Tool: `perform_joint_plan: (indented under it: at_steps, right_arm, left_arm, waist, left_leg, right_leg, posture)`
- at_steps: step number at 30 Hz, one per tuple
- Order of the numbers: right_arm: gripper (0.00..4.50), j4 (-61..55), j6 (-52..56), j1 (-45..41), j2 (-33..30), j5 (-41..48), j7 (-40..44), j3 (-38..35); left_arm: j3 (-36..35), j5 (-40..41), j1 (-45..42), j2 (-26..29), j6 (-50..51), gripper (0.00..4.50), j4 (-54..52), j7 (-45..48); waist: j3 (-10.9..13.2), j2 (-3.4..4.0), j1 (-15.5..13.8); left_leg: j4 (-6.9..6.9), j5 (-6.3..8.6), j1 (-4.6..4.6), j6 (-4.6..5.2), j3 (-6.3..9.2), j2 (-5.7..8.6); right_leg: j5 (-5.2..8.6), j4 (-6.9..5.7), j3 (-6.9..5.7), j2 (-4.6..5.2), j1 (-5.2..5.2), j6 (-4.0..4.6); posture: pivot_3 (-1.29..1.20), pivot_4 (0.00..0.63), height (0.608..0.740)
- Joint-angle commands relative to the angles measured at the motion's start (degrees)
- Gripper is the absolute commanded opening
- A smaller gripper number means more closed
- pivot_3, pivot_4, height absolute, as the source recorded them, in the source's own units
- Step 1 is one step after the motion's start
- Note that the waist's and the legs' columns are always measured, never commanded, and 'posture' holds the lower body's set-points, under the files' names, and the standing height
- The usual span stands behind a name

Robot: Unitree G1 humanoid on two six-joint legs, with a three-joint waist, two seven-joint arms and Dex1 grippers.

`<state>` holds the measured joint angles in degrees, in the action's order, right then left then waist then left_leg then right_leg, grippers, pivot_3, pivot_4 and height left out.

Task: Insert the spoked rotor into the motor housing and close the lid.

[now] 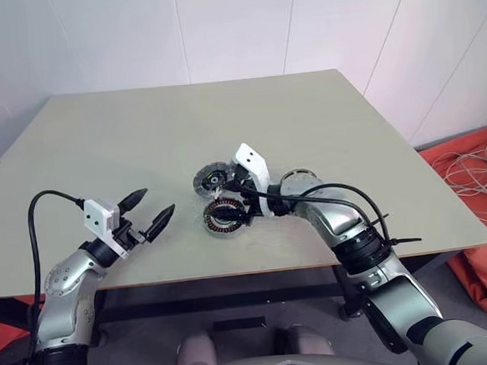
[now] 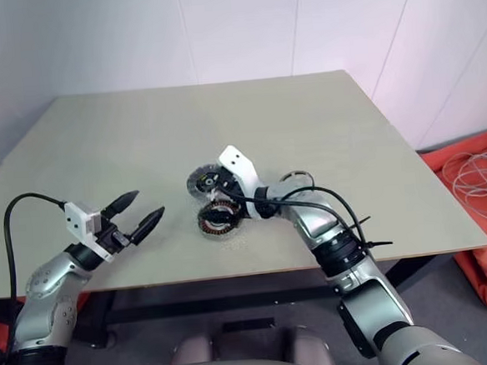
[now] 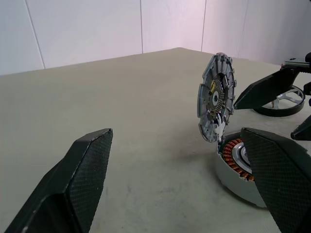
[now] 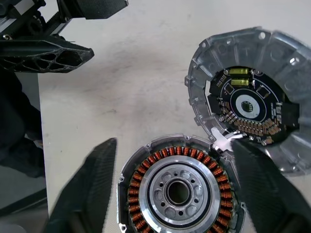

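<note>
The motor housing (image 4: pixel 179 191) shows a ring of copper-orange windings around a silver hub. The lid (image 4: pixel 245 104) is grey metal with a black circuit face (tiny yellow parts near its edge). The table (image 1: pixel 141 148) is plain beige.

The lid (image 3: pixel 216 97) stands on edge against the motor housing (image 3: pixel 238 165), near the open right pincer's fingers (image 3: pixel 80 179).

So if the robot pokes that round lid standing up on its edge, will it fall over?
Probably. The lid stands nearly upright beside the motor housing, so a nudge could tip it flat. It looks like stiff metal, so it shouldn't bend. Its round rim might also let it roll.
</note>
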<state>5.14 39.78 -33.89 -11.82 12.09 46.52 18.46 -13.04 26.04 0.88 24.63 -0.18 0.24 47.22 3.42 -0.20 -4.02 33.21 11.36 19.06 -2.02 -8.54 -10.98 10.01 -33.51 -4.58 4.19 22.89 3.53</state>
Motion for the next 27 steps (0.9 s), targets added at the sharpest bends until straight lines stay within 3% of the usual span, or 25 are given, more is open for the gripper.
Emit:
perform_joint_plan:
  at_steps: [1,6,10,27]
  right_arm:
    - [2.94,-2.0,-0.5,-0.5,-0.1,1.1,0.0,-1.4]
    - [1.17,-0.1,-1.7,-0.4,-0.1,0.7,-0.5,-1.2]
    - [0.03,1.5,-2.8,-0.7,0.6,0.2,-0.9,-0.7]
    - [0.03,11.1,-8.2,0.9,0.0,-4.9,2.1,4.2]
  left_arm:
    - [-0.1,0.2,-0.8,0.3,-0.7,4.50,-0.9,0.1]
    - [0.0,0.1,-1.0,0.2,-0.7,4.50,-0.8,0.0]
    - [0.0,0.1,-1.0,0.2,-0.7,4.50,-0.7,0.0]
    - [0.0,0.1,-0.8,0.1,-1.0,4.50,-0.8,0.1]
  waist:
    - [0.0,0.00,0.0]
    - [0.0,0.00,0.0]
    - [0.0,0.00,0.0]
    - [0.0,0.00,0.0]
  left_leg:
    - [0.00,0.00,0.00,0.00,0.00,0.00]
    - [0.00,0.00,0.00,0.00,0.00,0.00]
    - [0.01,0.00,0.00,0.00,0.00,0.00]
    - [0.01,0.00,0.01,0.00,-0.01,0.01]
  right_leg:
    - [0.00,0.00,0.00,0.00,0.00,0.00]
    - [0.00,0.00,0.00,0.00,0.00,0.00]
    - [0.00,0.00,0.00,0.00,0.00,0.00]
    - [0.00,0.00,0.01,0.00,-0.01,0.00]
  posture:
    - [0.00,0.000,0.740]
    - [0.00,0.000,0.740]
    - [0.00,0.000,0.740]
    - [0.00,0.000,0.740]
